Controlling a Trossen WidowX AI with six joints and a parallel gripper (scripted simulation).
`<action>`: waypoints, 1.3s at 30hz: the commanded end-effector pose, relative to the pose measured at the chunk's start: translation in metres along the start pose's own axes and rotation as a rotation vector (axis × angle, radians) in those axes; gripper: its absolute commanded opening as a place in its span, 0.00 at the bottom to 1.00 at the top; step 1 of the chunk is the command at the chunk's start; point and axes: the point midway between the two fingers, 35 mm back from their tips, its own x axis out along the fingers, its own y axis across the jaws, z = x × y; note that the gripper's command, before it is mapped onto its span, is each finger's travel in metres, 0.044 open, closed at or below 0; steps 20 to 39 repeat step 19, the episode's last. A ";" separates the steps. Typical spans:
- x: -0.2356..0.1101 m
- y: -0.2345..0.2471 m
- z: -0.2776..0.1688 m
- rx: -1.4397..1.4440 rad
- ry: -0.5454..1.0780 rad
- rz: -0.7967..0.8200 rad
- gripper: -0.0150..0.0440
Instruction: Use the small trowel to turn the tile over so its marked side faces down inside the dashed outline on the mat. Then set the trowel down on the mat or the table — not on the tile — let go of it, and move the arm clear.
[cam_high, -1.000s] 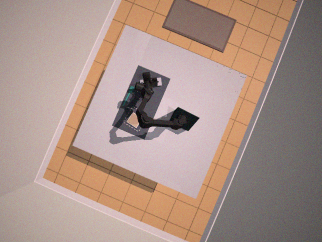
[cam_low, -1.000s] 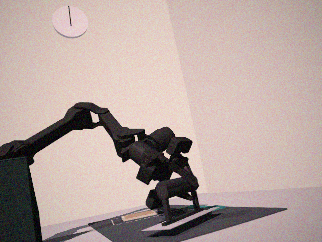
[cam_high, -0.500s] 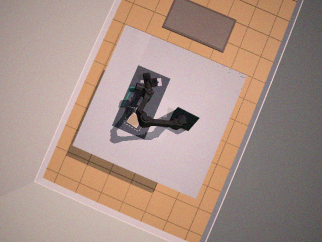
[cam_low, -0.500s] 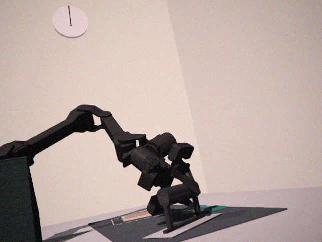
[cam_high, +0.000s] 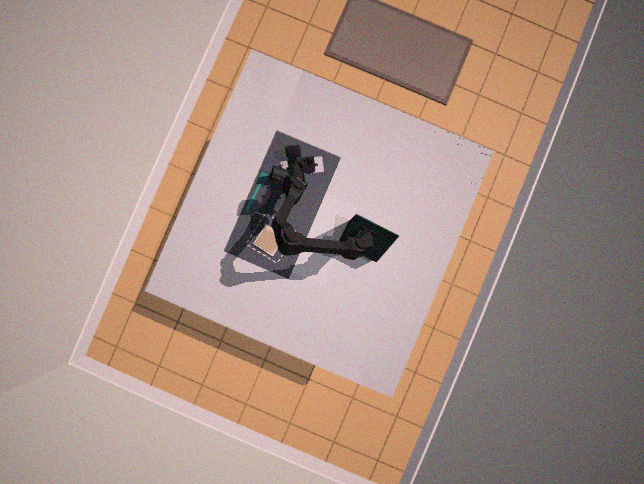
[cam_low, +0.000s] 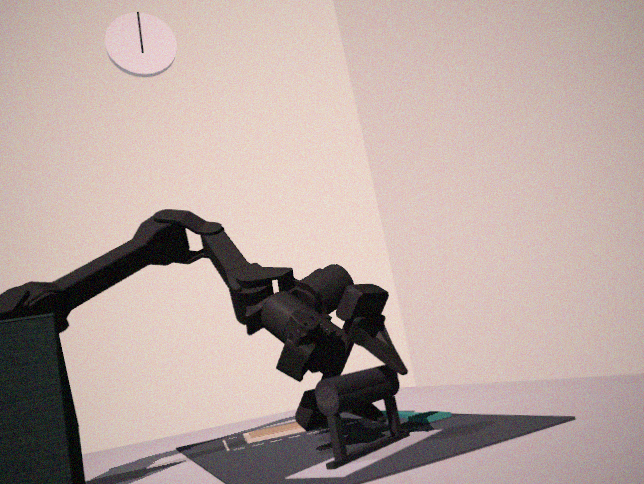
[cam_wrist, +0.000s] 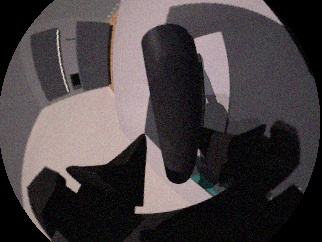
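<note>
The trowel (cam_low: 359, 389) (cam_wrist: 172, 100) has a dark round handle on two legs, and its flat white blade rests on the dark mat (cam_high: 322, 192) (cam_low: 494, 424). My gripper (cam_low: 349, 372) (cam_high: 297, 158) (cam_wrist: 168, 132) is open, and its fingers still stand on either side of the handle. The tan tile (cam_high: 266, 240) (cam_low: 273, 431) lies flat inside the dashed outline (cam_high: 262, 253) at the mat's other end. No mark shows on its upper face. My arm crosses over one corner of it in the overhead view.
A teal object (cam_high: 256, 189) (cam_low: 424, 415) (cam_wrist: 209, 186) lies on the mat beside the trowel. The arm's dark green base block (cam_high: 382, 236) (cam_low: 28, 395) stands on the white table (cam_high: 406, 291). A brown panel (cam_high: 398, 49) lies on the tiled floor beyond the table.
</note>
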 end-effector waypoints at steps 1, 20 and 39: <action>-0.007 0.000 0.000 0.002 -0.002 0.001 0.76; -0.060 0.000 0.000 0.000 -0.001 0.000 0.76; -0.060 0.000 0.000 0.000 -0.001 0.000 0.76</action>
